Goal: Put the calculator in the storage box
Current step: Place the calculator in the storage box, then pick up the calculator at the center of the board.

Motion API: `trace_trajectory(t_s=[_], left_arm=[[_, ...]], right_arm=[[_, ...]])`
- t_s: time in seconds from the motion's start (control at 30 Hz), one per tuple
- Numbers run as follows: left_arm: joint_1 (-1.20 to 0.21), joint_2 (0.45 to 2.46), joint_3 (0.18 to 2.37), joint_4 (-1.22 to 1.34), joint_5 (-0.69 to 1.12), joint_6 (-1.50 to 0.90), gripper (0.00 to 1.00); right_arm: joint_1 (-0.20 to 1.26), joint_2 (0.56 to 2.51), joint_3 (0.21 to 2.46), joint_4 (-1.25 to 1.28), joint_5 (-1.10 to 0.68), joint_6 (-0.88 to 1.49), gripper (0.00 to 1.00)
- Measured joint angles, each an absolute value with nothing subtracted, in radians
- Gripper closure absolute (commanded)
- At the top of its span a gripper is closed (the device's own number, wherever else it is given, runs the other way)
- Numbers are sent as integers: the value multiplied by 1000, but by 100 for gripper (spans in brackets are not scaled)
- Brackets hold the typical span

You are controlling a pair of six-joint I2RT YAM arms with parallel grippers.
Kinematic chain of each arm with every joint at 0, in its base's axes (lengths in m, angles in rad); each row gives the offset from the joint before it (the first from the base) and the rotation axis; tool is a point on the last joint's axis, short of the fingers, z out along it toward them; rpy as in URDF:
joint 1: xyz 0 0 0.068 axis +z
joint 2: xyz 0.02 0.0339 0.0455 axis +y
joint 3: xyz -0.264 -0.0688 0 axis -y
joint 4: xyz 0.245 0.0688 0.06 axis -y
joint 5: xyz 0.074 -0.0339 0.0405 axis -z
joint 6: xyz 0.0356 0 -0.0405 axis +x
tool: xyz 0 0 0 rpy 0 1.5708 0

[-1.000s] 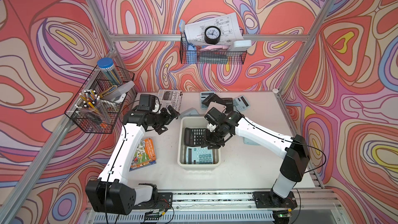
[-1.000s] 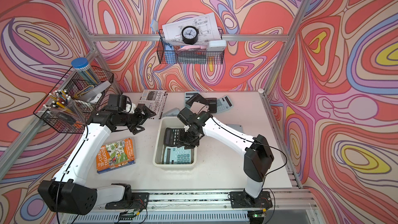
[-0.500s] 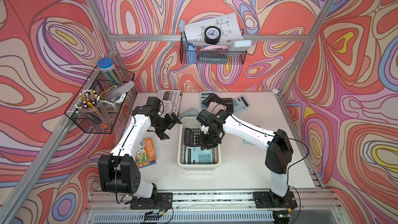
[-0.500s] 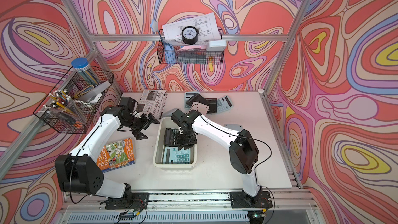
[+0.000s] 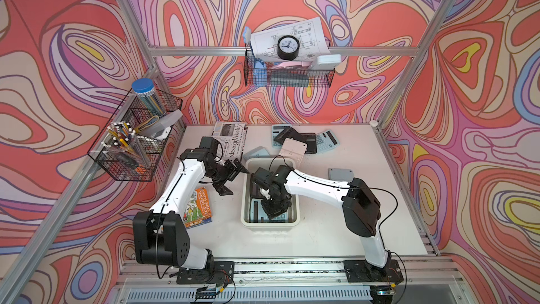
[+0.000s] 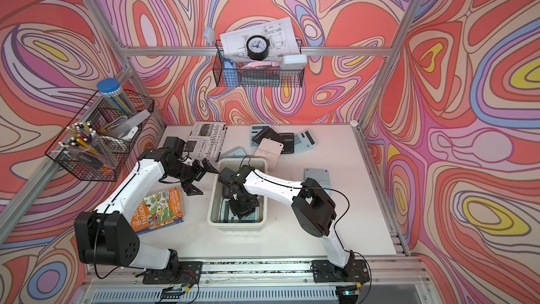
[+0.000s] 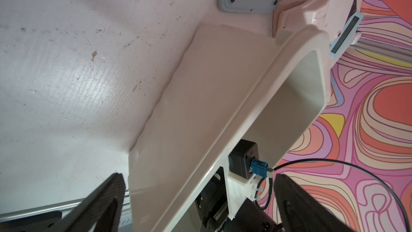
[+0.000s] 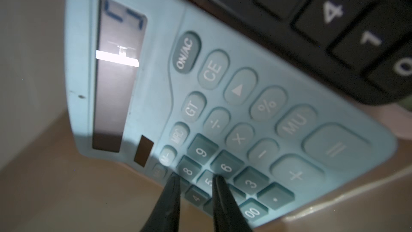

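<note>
The cream storage box [image 5: 270, 223] [image 6: 236, 224] stands mid-table. In it a black calculator [image 5: 253, 190] [image 8: 334, 18] lies partly over a light blue calculator [image 5: 281, 217] [image 8: 223, 108]. My right gripper [image 5: 274, 209] [image 8: 196, 177] hangs inside the box just above the blue one's keys. Its jaws stand a narrow gap apart with nothing between them. My left gripper [image 5: 232, 179] [image 7: 199, 181] is wide open at the box's left wall [image 7: 200, 99] near the far corner. One fingertip [image 5: 245, 171] is at the rim and the other is over the table.
More calculators [image 5: 304, 141] lie heaped at the back. A grey one [image 5: 340, 175] lies right of the box and another [image 5: 257, 153] just behind it. A newspaper [image 5: 230, 141] lies back left and a book [image 5: 198, 209] front left. Wire baskets [image 5: 137, 141] [image 5: 287, 74] hang on the walls.
My right gripper has moved from the black calculator toward the front of the box, its jaws narrowing. My left gripper has come closer to the box's left wall, still wide open.
</note>
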State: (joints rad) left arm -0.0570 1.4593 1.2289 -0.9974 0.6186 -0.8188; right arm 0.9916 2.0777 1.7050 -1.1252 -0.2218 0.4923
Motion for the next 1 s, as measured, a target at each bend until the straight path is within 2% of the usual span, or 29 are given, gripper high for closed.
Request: trace_trajectory(t_s=[0.37, 0.6, 0.73, 0.83, 1.0], left_arm=[[-57, 1455, 1232, -1006, 617, -819, 2], [-57, 1456, 1357, -1040, 569, -808, 2], [-57, 1464, 1441, -1051, 540, -800, 2], [-57, 1499, 1486, -1052, 527, -799, 2], [-61, 1617, 1565, -1052, 524, -778, 2]], right_arm=[[995, 2063, 1694, -1096, -192, 491, 72], [976, 2006, 1771, -1127, -110, 502, 61], [931, 1977, 1844, -1130, -85, 510, 52], [874, 1947, 1874, -1127, -70, 507, 46], [717, 1891, 1876, -1093, -79, 510, 42]])
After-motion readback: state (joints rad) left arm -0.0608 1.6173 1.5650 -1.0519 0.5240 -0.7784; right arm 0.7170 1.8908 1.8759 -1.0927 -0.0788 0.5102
